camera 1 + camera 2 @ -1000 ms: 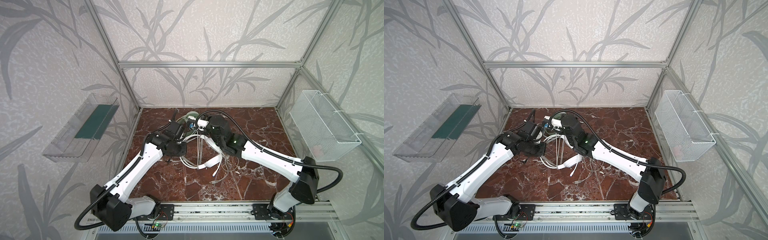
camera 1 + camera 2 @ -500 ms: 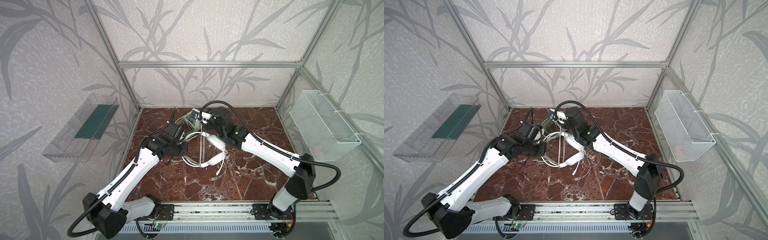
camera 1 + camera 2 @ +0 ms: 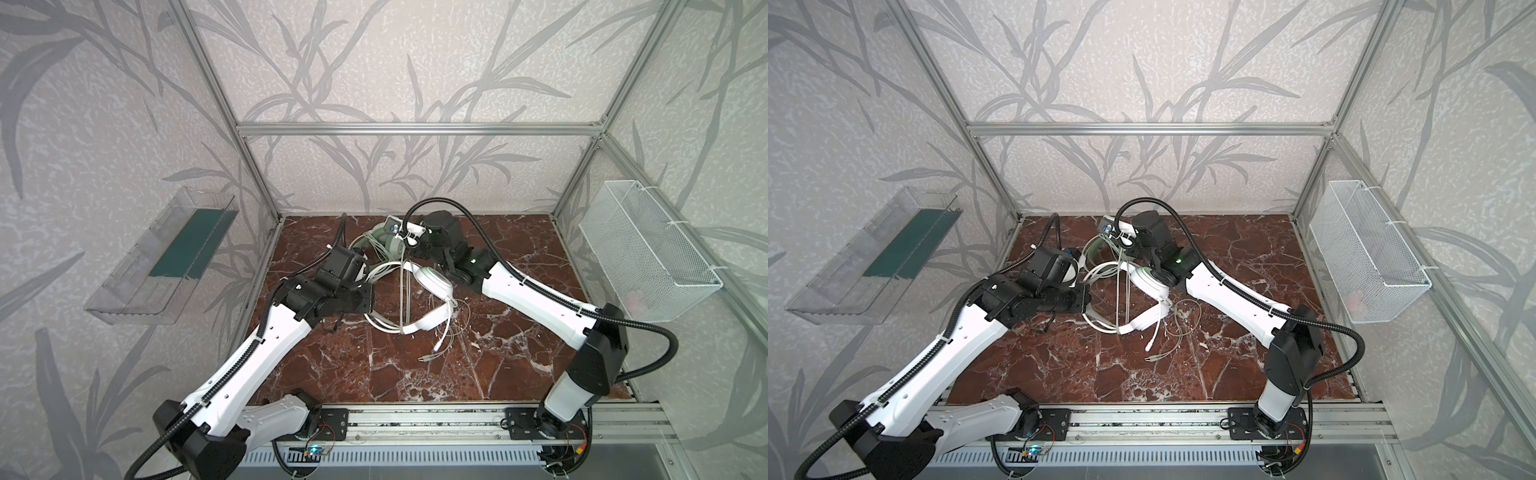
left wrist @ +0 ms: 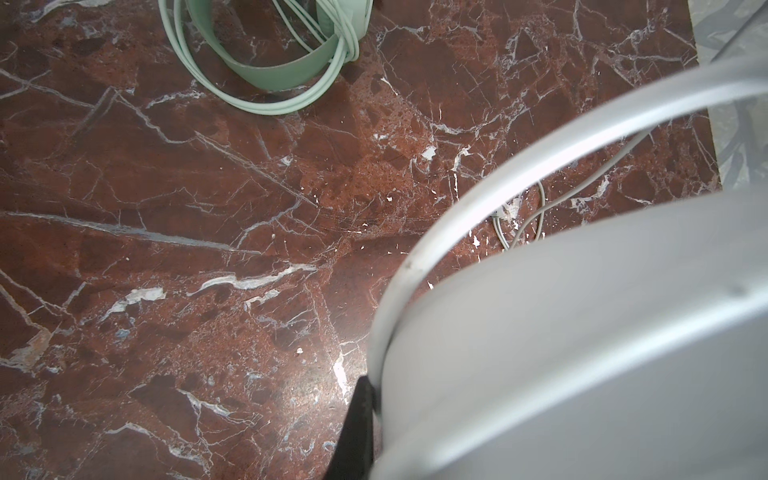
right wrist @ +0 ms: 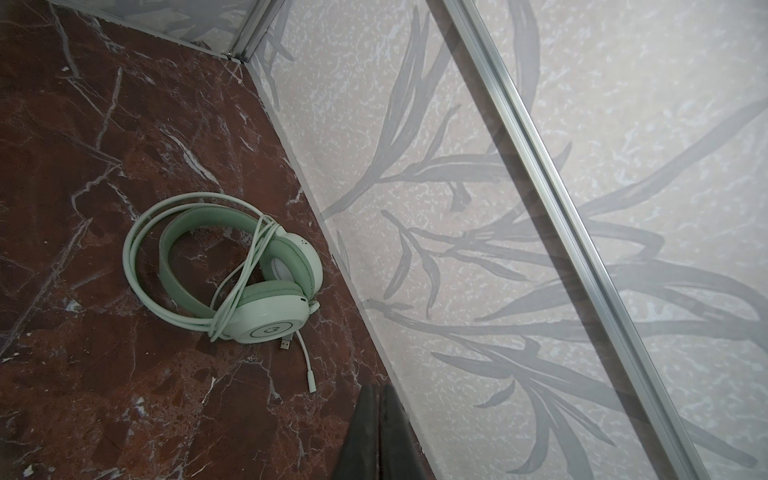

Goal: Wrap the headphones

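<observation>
Two light headsets are in view, mint-green headset (image 5: 266, 320) on the counter at 12 o'clock, white headset (image 3: 432, 282) held up over mid-counter, its headband seemingly being pinched by closed left fingers (image 4: 358, 419) at 9 o'clock with closed right fingers (image 5: 365, 419) at 12.

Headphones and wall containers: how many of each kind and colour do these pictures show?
mint-green headphones: 1
white headphones: 1
clear wall bin: 1
white wire basket: 1
Total: 4
</observation>
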Robot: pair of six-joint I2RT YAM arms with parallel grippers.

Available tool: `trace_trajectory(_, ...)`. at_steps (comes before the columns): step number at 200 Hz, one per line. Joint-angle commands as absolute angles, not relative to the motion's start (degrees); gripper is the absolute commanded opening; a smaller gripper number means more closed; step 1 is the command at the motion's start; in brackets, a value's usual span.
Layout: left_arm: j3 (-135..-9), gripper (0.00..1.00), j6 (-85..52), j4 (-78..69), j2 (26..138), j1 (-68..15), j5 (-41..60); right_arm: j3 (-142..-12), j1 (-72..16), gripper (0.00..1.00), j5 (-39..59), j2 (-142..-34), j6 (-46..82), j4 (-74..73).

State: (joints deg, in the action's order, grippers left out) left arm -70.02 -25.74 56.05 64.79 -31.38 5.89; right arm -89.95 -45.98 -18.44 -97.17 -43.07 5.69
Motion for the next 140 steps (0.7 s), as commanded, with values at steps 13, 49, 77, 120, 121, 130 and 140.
trace_trajectory(13,-72.2,0.00,-24.4,59.3,62.3,-32.4,9.4,-92.2,-42.7,0.03,-20.5,-99.4,-39.6,3.8)
trace_trajectory(49,-73.2,0.00,-25.0,58.8,61.0,-32.4,10.2,-91.8,-41.9,0.13,-19.8,-100.4,-38.3,4.6)
trace_trajectory(77,-73.2,0.00,-25.0,57.0,59.1,-32.5,10.8,-90.7,-41.3,0.19,-18.5,-100.2,-35.9,5.1)
trace_trajectory(120,-74.9,0.00,-24.8,57.5,58.6,-32.5,10.0,-86.8,-37.3,0.28,-9.4,-97.3,-25.3,5.2)
trace_trajectory(121,-74.9,0.00,-24.9,57.5,58.6,-32.5,9.9,-86.7,-37.2,0.28,-9.2,-96.9,-25.2,5.2)
trace_trajectory(130,-75.3,0.00,-25.0,57.5,58.3,-32.5,9.5,-85.7,-36.8,0.29,-7.7,-96.3,-23.8,5.1)
trace_trajectory(140,-75.6,0.00,-25.1,57.3,58.1,-32.5,9.1,-84.5,-36.7,0.29,-7.3,-96.2,-22.6,4.6)
